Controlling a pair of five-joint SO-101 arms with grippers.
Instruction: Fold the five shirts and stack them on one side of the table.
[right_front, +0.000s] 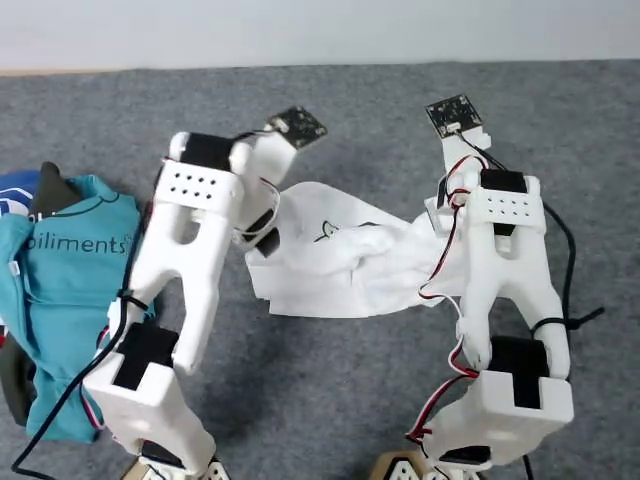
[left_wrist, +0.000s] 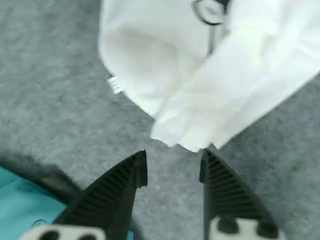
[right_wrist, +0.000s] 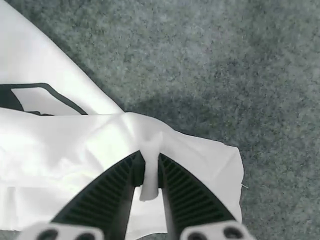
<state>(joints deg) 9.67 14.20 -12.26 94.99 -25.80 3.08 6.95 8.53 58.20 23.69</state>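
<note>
The counter (right_front: 350, 400) is covered in a grey, felt-like cloth with a fine speckled nap, seen close up in both wrist views (left_wrist: 50, 75) (right_wrist: 225, 60). Along its far edge runs a pale, plain wall (right_front: 320, 30), with a thin tan strip where the two meet at the far left corner.

The white shirt (right_front: 340, 260) lies near the middle of the counter between the two arms, partly folded and rumpled, with a black line drawing on its upper face. The right hand (right_wrist: 149, 162) is pinched nearly closed on a raised fold of this shirt (right_wrist: 60, 145) on the side nearer the right edge; in the high view the hand (right_front: 445, 215) sits at that side of the cloth. The left hand (left_wrist: 172, 167) is partly open and holds nothing, its dark ribbed fingers just beside a folded corner of the shirt (left_wrist: 165, 65), over bare grey cloth; from above the hand (right_front: 260, 235) is at the shirt's left side.

At the left edge of the counter lies a heap with a teal shirt (right_front: 70, 290) on top, a dark blue garment (right_front: 15, 190) and a dark garment (right_front: 15, 385) showing from under it. A corner of the teal shirt (left_wrist: 20, 200) appears beside the left hand.
</note>
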